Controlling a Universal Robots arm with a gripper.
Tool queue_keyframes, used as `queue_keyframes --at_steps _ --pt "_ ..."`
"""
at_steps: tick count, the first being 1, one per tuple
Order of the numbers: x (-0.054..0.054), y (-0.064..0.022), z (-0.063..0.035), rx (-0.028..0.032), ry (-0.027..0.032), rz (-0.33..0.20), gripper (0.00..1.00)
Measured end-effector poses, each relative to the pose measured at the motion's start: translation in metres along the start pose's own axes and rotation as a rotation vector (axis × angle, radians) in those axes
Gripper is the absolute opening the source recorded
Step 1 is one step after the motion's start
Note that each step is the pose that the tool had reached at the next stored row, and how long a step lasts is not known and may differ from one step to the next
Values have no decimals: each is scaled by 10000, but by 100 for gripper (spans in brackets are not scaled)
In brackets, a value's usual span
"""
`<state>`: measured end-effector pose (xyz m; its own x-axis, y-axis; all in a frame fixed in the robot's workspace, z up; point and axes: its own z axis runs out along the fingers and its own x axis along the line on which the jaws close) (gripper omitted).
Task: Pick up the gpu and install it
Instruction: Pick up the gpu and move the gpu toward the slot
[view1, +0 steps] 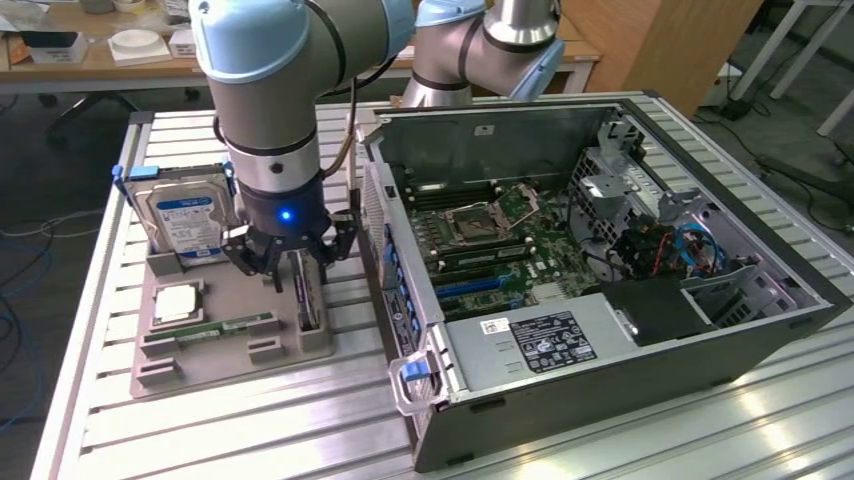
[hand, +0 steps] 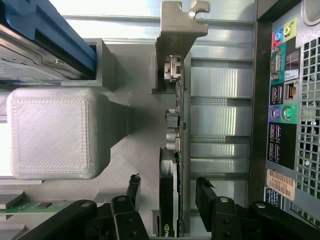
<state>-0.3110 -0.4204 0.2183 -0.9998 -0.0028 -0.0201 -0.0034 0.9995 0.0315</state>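
The gpu (view1: 308, 300) stands on its edge in a slot of the grey parts tray (view1: 227, 360), a thin dark card. In the wrist view the gpu (hand: 170, 197) runs lengthwise with its pale metal bracket (hand: 176, 30) at the far end. My gripper (view1: 296, 268) hangs straight down over the card. In the wrist view the gripper (hand: 168, 181) is open and straddles the card near its dark end. One of its black fingers (hand: 133, 182) is on each side, with a small gap to the card on both sides.
The open computer case (view1: 601, 270) lies just beside the tray, on the exterior view's right, with its port panel (hand: 282, 110) close to the card. A silver hard drive (view1: 187, 222), a processor chip (view1: 176, 302) and a green memory stick (view1: 224, 327) also sit in the tray.
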Motion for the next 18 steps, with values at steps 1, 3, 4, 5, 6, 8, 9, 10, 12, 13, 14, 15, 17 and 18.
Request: queue_keyframes --at_steps 1,3,4,5,6,8,9,10,12,13,14,15,17,18 --pt "0 0 0 0 0 0 56" --pt "0 0 0 0 1 0 56" --pt "0 0 0 0 0 0 55" --pt "0 0 0 0 0 0 55" --pt "0 0 0 0 0 0 48" --pt "0 0 0 0 0 0 48" --pt "0 0 0 0 0 0 48" --pt "0 0 0 0 0 0 48" --pt "0 0 0 0 0 0 48" --pt "0 0 0 0 0 0 48" --pt "0 0 0 0 -1 0 48" --pt "0 0 0 0 0 0 48" --pt "0 0 0 0 0 0 47" --pt "0 0 0 0 0 0 39"
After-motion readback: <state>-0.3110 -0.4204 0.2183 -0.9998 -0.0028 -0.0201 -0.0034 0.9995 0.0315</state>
